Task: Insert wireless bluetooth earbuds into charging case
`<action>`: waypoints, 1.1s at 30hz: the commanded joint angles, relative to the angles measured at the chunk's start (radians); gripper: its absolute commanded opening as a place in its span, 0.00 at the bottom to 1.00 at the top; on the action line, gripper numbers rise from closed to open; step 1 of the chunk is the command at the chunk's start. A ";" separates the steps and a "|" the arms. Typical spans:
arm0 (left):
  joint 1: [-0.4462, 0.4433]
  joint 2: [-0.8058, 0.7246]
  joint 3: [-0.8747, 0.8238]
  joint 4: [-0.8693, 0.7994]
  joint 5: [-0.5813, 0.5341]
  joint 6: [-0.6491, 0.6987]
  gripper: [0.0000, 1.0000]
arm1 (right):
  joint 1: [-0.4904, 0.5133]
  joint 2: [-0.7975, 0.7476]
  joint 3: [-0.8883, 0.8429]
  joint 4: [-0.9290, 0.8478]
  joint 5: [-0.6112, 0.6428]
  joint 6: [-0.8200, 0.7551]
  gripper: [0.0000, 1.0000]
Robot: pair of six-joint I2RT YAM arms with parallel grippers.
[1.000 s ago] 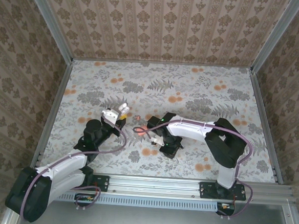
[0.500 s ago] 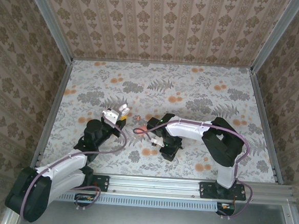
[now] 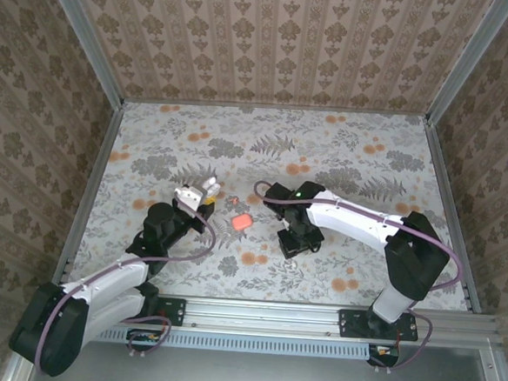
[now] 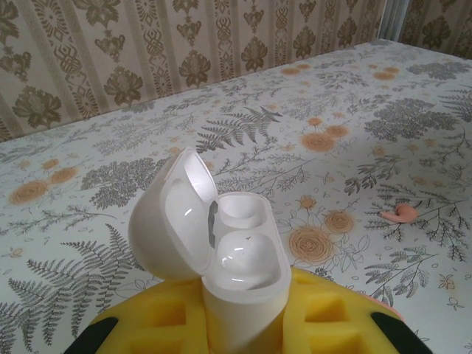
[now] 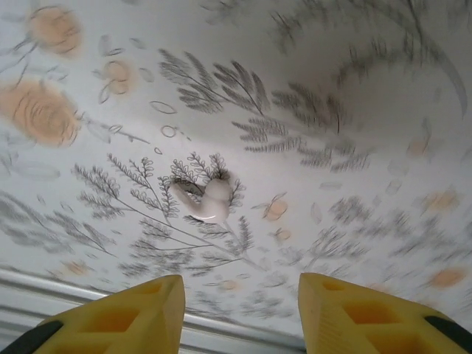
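White open charging case (image 4: 234, 254), clenched in left claw (image 4: 243, 321), right claw (image 5: 240, 284) parted above white earbud (image 5: 209, 200)

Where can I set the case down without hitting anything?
Bare: the table's far half up to the back wall, and its far-right corner. Crowded: the middle, where a coral piece lies between the left hand gripping the white case and the open right hand, an earbud by it.

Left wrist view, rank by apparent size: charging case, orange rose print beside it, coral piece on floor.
1. charging case, but it is nearest the camera, so its real rank is unsure
2. orange rose print
3. coral piece
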 commanded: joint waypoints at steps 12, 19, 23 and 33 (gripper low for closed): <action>0.011 0.011 0.022 0.041 0.032 -0.031 0.08 | 0.002 -0.221 -0.403 0.462 -0.170 0.826 0.48; 0.013 0.014 0.017 0.048 0.036 -0.036 0.08 | -0.004 -0.209 -0.424 0.513 -0.132 0.839 0.46; 0.013 0.012 0.015 0.047 0.036 -0.034 0.08 | -0.014 -0.188 -0.422 0.518 -0.129 0.820 0.44; 0.016 0.014 0.017 0.047 0.042 -0.033 0.08 | -0.039 -0.139 -0.392 0.520 -0.115 0.757 0.38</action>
